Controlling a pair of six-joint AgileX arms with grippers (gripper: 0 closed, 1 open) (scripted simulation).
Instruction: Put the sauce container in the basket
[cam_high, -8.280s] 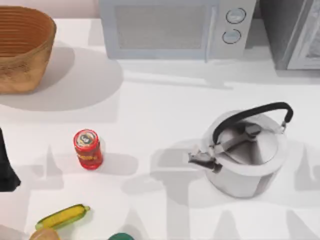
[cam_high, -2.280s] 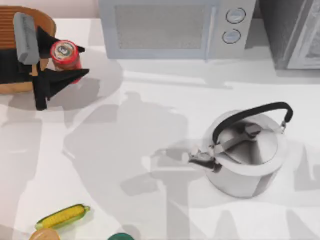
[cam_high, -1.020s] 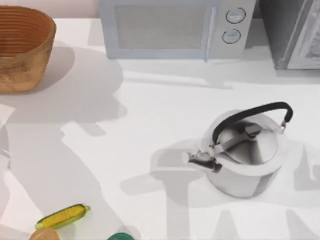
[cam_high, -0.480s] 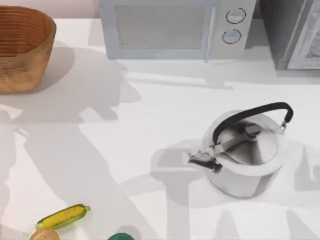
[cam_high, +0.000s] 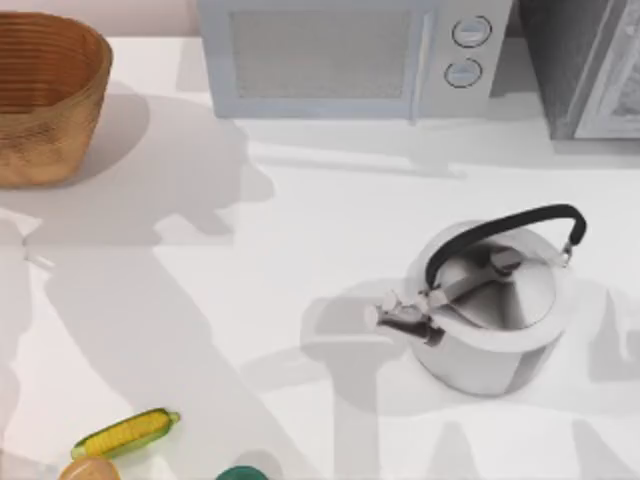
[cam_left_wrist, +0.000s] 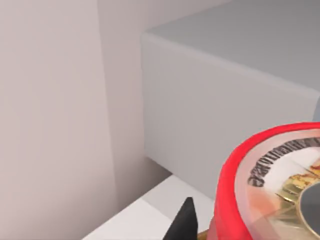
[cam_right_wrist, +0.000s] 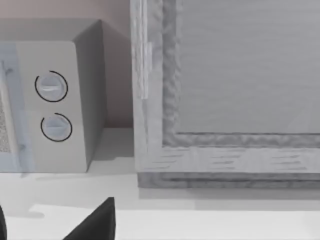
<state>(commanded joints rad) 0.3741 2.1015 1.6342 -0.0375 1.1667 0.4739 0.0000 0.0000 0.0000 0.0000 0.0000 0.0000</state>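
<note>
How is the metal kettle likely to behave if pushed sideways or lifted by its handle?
The kettle is wide and squat, so a push would probably slide it, not tip it. Its polished metal wall looks stiff but slippery. Lifted by the arched handle, it may swing toward the spout.

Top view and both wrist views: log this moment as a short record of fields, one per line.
sauce container: red can, seen close in the left wrist view beside a dark fingertip of the left gripper; whether it is gripped cannot be told
basket: far left corner of the table, no can visible in the part of its inside that shows
kettle: upright on the right half
corn cob: near left edge
microwave: along the back
right gripper: one dark fingertip in its wrist view, facing the grey framed cabinet
</note>
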